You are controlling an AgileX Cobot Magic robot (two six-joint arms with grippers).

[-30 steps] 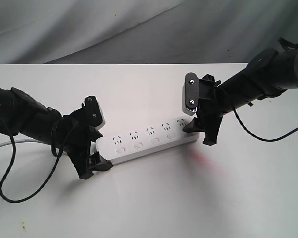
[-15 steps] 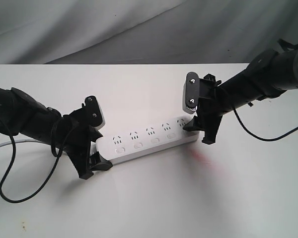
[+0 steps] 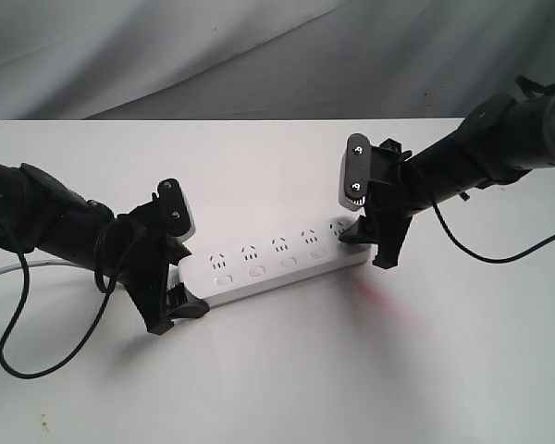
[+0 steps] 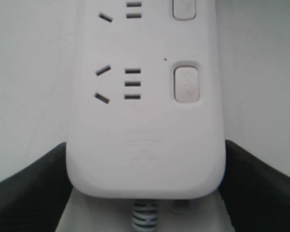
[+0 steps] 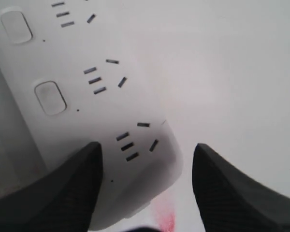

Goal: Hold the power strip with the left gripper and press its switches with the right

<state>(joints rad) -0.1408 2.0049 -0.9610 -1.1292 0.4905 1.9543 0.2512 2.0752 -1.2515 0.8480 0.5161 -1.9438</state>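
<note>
The white power strip [image 3: 277, 264] lies slanted across the white table. My left gripper [image 3: 180, 277] is shut on its cord end. In the left wrist view both black jaws press the sides of the power strip [image 4: 145, 121], and the grey cord [image 4: 144, 217] comes out between them. My right gripper [image 3: 368, 248] is open at the far end. In the right wrist view one finger [image 5: 63, 193] lies over the switch side of the power strip [image 5: 87, 106], and the other finger [image 5: 232, 188] hangs over bare table. The row of switches [image 3: 256, 271] shows, but the end switch is hidden under the finger.
A faint red smudge [image 3: 375, 294] marks the table [image 3: 277, 388] just past the strip's right end. A thin black cable loop [image 3: 9, 342] hangs off the left arm. Grey cloth [image 3: 259, 55] backs the table's far edge.
The right gripper's fingers have edged very slightly down over the strip's end. The left gripper and the strip have not moved.
</note>
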